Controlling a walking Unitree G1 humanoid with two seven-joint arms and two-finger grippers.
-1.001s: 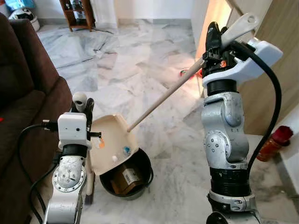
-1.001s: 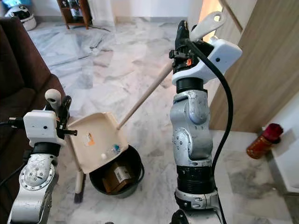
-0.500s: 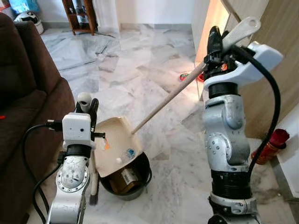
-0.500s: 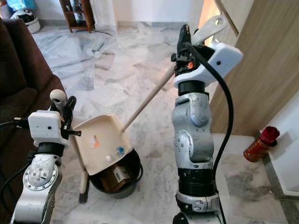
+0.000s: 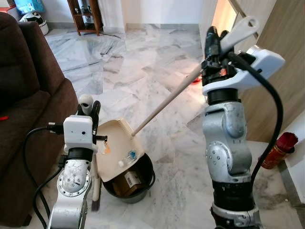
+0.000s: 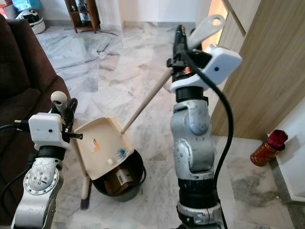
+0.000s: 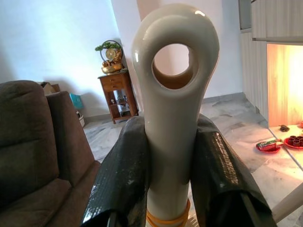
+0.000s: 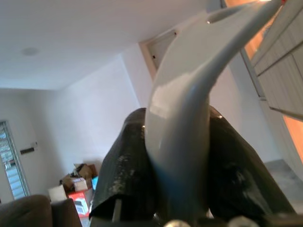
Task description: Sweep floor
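Observation:
A cream dustpan (image 5: 113, 139) hangs tilted over a black bin (image 5: 148, 177). Small bits of litter (image 5: 130, 155) lie near its lower edge. Its long pale handle (image 5: 167, 102) runs up to my right gripper (image 5: 211, 53), which is shut on it just under the looped end (image 5: 239, 32). My left gripper (image 5: 91, 110) is shut on the white broom handle (image 7: 173, 118), just beside the dustpan. The broom stands upright with its dark bristles (image 5: 95, 205) on the floor next to the bin. A cardboard box (image 5: 127, 180) lies inside the bin.
A brown sofa (image 5: 26, 100) fills the left side. Wooden panelling (image 5: 283, 28) stands close on the right, with a red bottle (image 5: 275, 151) at its foot. A red plate (image 5: 195, 80) lies on the marble floor ahead. At the far wall are a wooden shelf (image 5: 86, 14) and a helmet (image 5: 34, 20).
The camera view has shifted a little. My right arm has swung slightly left, and the dustpan now tilts a bit steeper over the bin. Both grips are unchanged.

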